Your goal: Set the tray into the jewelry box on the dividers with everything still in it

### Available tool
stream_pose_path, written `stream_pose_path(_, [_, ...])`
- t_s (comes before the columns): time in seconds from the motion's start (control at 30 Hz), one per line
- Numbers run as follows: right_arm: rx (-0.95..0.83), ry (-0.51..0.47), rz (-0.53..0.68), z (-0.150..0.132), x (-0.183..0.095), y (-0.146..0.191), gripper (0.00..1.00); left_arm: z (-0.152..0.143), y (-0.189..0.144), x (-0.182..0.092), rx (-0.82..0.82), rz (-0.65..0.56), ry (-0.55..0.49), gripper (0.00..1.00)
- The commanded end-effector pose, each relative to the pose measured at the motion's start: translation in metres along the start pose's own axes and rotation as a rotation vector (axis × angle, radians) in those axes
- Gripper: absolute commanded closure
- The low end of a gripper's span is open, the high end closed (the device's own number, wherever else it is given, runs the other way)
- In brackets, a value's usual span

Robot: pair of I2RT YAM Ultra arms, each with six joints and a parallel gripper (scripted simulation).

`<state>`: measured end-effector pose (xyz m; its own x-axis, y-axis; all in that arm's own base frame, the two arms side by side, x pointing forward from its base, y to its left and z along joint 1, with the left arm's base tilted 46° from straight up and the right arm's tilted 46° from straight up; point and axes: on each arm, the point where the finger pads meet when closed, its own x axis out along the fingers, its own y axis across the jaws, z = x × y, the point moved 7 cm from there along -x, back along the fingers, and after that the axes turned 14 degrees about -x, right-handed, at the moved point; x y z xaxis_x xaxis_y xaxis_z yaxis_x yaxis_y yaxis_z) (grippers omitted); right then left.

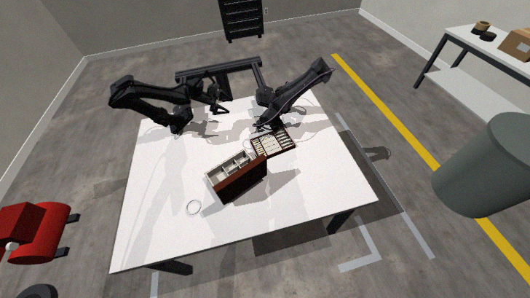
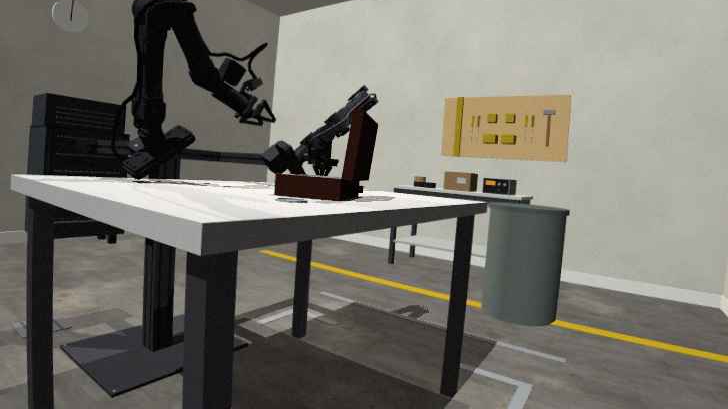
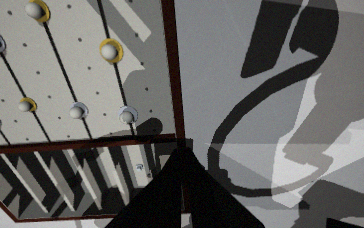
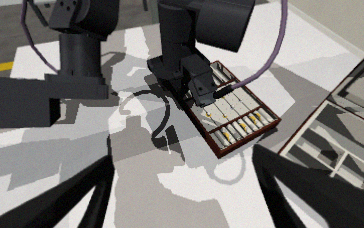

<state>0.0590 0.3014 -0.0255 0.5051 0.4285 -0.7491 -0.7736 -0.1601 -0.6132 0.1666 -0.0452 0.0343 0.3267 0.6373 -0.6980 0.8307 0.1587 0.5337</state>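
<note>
The tray (image 1: 282, 151) (image 3: 172, 70) (image 4: 250, 138) lies on the table beside the jewelry box. It has a dark red frame, slotted end sections and a pale middle with pearl-like studs. The jewelry box (image 1: 218, 185) (image 2: 308, 187) (image 4: 340, 162) stands open, its lid (image 2: 364, 146) upright and its pale dividers showing. My left gripper (image 2: 322, 172) (image 3: 182, 154) is shut on the tray's thin side wall, near a cross divider; the wall is mostly hidden between the fingers. My right gripper (image 4: 182, 156) is open and empty, raised above the table away from the tray and box.
The box's raised lid stands on the side away from its open compartments. A thin ring (image 1: 186, 207) lies on the table (image 1: 156, 239) beside the box. A grey bin (image 1: 477, 173) stands on the floor beside the table.
</note>
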Motion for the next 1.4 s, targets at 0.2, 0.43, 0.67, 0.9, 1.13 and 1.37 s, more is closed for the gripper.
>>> stream_pose_path(0.2, [-0.006,-0.017,0.001,0.005,-0.006,0.000,0.00,0.004,0.003,-0.022,-0.006,0.000,-0.021,1.00])
stream_pose_path(0.43, [-0.007,0.016,0.002,-0.003,-0.006,0.003,0.00,0.002,0.003,-0.039,0.010,0.008,-0.014,1.00])
stream_pose_path(0.67, [0.044,0.133,-0.038,-0.021,-0.020,0.004,0.00,-0.007,0.001,-0.036,0.013,0.003,-0.003,1.00])
stream_pose_path(0.9, [0.129,0.220,-0.262,-0.049,-0.094,-0.005,0.00,0.011,0.006,-0.041,-0.280,0.038,-0.161,1.00])
stream_pose_path(1.13, [0.156,0.133,-0.395,-0.062,-0.134,-0.014,0.00,0.048,0.001,-0.074,-0.246,-0.060,-0.179,1.00])
stream_pose_path(1.37, [0.173,0.058,-0.478,-0.071,-0.161,-0.024,0.00,0.110,0.010,-0.104,-0.245,-0.053,-0.179,1.00])
